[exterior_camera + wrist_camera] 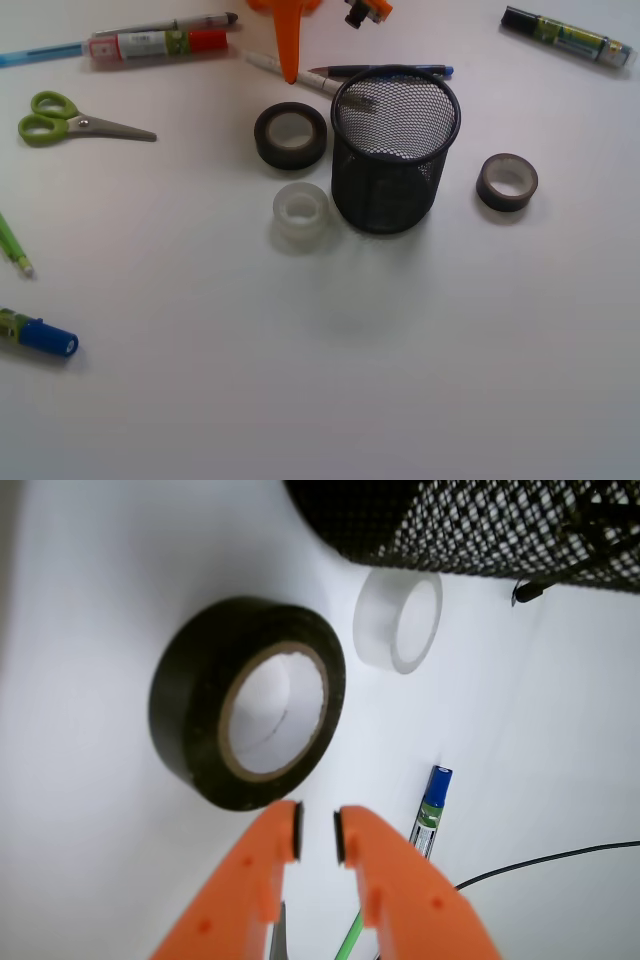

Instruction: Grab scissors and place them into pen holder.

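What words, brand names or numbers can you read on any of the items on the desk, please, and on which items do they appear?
None can be read.
Red-capped marker: printed label, too blurred to read.
Black marker with green label: print too small and blurred.
Blue-capped marker: green label, print unreadable in both views.
Black tape roll, clear tape roll, grey tape roll, scissors, pen holder: no visible text.

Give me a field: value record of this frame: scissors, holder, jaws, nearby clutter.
scissors: flat on table, far from the holder, blades pointing toward it, not grasped
pen holder: upright, black mesh
gripper: jaws nearly closed with a narrow gap, empty, hovering by the black tape roll
clear tape roll: beside holder base
small dark tape roll: on holder's other side
task state: scissors not yet picked up
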Available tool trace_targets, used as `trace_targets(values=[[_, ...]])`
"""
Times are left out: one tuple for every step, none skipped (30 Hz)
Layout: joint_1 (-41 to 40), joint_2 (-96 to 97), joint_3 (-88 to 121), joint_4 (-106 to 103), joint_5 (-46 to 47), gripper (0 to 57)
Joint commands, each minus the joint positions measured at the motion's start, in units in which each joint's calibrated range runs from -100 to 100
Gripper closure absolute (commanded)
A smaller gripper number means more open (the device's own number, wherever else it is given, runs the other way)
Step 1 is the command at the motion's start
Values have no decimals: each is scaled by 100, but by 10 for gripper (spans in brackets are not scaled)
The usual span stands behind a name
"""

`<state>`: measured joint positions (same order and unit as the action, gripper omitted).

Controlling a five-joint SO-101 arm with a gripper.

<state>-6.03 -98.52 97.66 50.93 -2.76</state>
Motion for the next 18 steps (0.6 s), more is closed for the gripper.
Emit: trace_targets(values=[[1153, -46, 89, -62, -151, 241], [1153, -46, 89, -54, -151, 241], [1153, -46, 89, -45, -151, 241], [1153, -46, 89, -45, -151, 241], [1153, -46, 89, -45, -151, 241], [1153, -46, 89, -45, -151, 241], [1153, -46, 89, -45, -151, 241], [1153, -46, 89, -45, -151, 241], [1153, -46, 89, -45, -151, 241], [1153, -46, 89, -45, -151, 241], [1153, -46, 89, -45, -151, 241], [1153, -46, 80, -45, -151, 241], [1160, -46, 62, -62, -151, 241], [1212, -55, 52, -71, -137, 241], [1302, -55, -2, -167, -68, 241], [1482, -29, -138, -298, 49, 241], [1706, -21, -337, -386, 171, 241], [2207, -4, -998, -421, 376, 242]])
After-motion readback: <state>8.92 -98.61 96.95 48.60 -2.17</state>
